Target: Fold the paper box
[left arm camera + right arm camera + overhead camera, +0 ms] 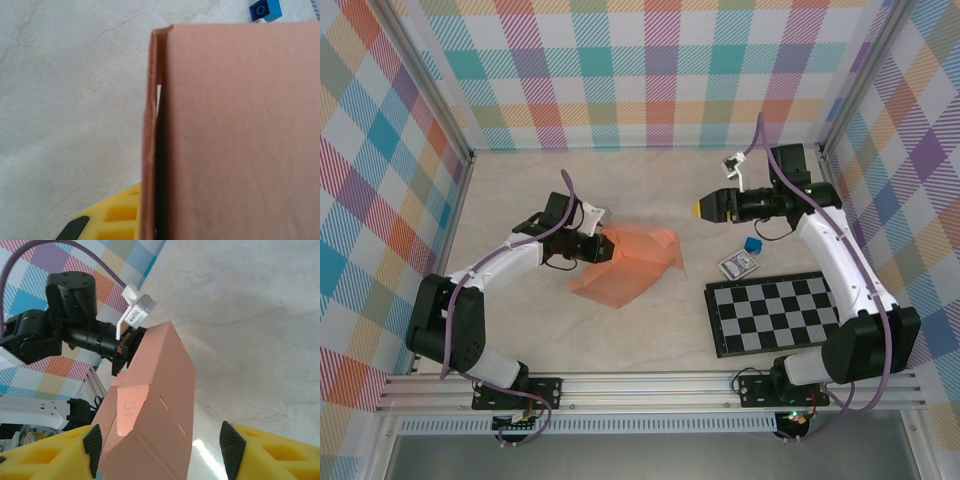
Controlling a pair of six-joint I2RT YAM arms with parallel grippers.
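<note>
The paper box (638, 262) is a salmon-orange, partly folded cut-out near the middle of the table, several panels raised into an open box shape. My left gripper (607, 246) is shut on its left edge. In the left wrist view the card (235, 135) stands edge-on beside one yellow finger (112, 217); the other finger is hidden behind it. My right gripper (700, 209) hovers to the box's upper right, apart from it. Its jaws (162, 446) are open, and the slotted box panel (165, 405) lies beyond them.
A black-and-white checkered board (775, 312) lies at the front right. A small blue brick (752, 245) and a small printed card (737, 266) sit just behind it. Plaid walls enclose the table on three sides.
</note>
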